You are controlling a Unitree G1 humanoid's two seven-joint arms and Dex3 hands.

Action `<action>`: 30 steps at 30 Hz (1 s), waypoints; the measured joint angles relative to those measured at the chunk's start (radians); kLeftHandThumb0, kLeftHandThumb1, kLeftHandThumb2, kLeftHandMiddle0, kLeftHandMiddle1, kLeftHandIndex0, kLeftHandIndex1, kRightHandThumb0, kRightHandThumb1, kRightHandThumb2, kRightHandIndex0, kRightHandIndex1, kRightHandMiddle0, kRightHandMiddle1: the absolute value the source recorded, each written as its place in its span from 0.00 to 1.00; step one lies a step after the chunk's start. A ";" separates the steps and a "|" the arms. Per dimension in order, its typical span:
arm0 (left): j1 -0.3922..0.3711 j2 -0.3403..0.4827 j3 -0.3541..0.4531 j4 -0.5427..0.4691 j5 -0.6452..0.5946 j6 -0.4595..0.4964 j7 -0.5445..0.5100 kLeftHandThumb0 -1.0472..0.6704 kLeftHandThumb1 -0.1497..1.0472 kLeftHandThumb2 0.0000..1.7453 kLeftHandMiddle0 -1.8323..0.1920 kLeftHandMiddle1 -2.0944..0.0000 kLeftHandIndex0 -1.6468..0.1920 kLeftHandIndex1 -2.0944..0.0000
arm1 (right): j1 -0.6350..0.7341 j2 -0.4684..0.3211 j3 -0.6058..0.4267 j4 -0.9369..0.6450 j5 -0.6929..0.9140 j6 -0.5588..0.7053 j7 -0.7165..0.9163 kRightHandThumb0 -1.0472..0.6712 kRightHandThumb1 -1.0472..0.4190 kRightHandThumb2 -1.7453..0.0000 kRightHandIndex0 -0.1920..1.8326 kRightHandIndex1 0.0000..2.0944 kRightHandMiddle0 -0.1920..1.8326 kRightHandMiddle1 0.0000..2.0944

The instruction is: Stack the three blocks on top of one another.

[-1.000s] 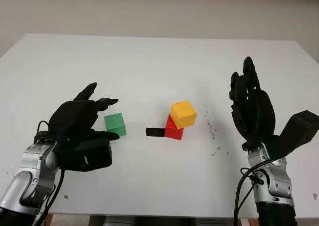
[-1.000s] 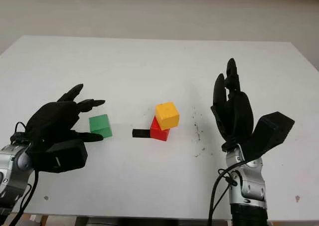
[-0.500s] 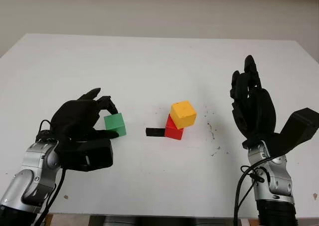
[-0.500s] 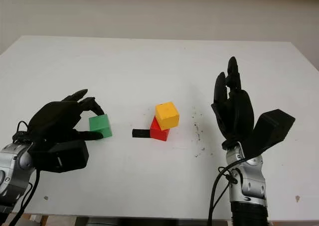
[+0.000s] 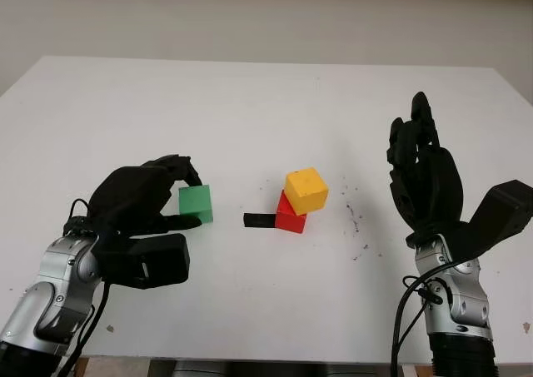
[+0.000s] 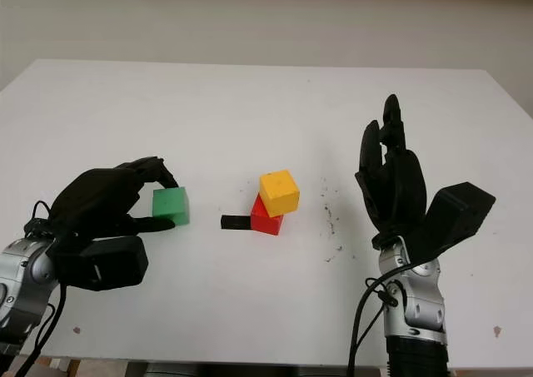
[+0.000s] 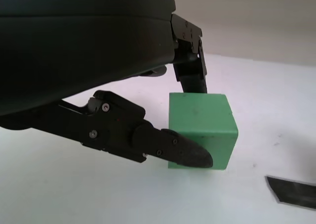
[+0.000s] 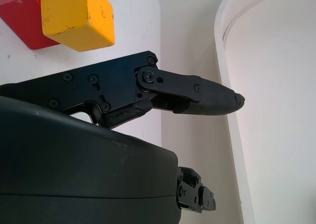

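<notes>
My left hand [image 5: 137, 206] pinches the green block [image 5: 196, 204] at centre-left of the bench [image 5: 250, 102]. Yellow block [image 5: 306, 190] sits on red block [image 5: 290, 216], centre. Right hand [image 5: 423, 181] open, raised at right.

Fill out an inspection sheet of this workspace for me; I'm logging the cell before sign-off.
Surface: white table, dark specks right of the stack.
Job's things: yellow block sits skewed on the red block; green block stands apart, to their left.
Clutter: black strip lying flat against the red block's left side.
Hands: left hand pinching the green block, one fingertip behind it, another at its lower front edge; right hand open, raised at the table's right side.
Cables: black cable looping by the right wrist; another at the left forearm.
Surroundings: plain wall behind the table.
</notes>
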 measured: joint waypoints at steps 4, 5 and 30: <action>-0.044 -0.001 0.036 -0.027 -0.094 0.028 -0.055 0.37 1.00 0.12 0.79 0.97 0.79 0.36 | 0.000 0.000 0.002 0.000 -0.003 0.000 0.004 0.21 0.00 0.68 0.00 0.00 0.00 0.02; -0.064 -0.001 0.044 -0.034 -0.115 0.030 -0.065 0.37 1.00 0.12 0.78 0.97 0.78 0.36 | 0.000 0.000 0.002 0.000 -0.004 -0.001 0.004 0.20 0.00 0.68 0.00 0.00 0.00 0.02; -0.867 -0.021 -0.153 0.214 -0.292 0.183 -0.550 0.35 1.00 0.05 0.72 0.98 0.67 0.28 | 0.000 0.020 0.042 0.009 -0.031 -0.015 -0.013 0.23 0.00 0.66 0.00 0.00 0.01 0.02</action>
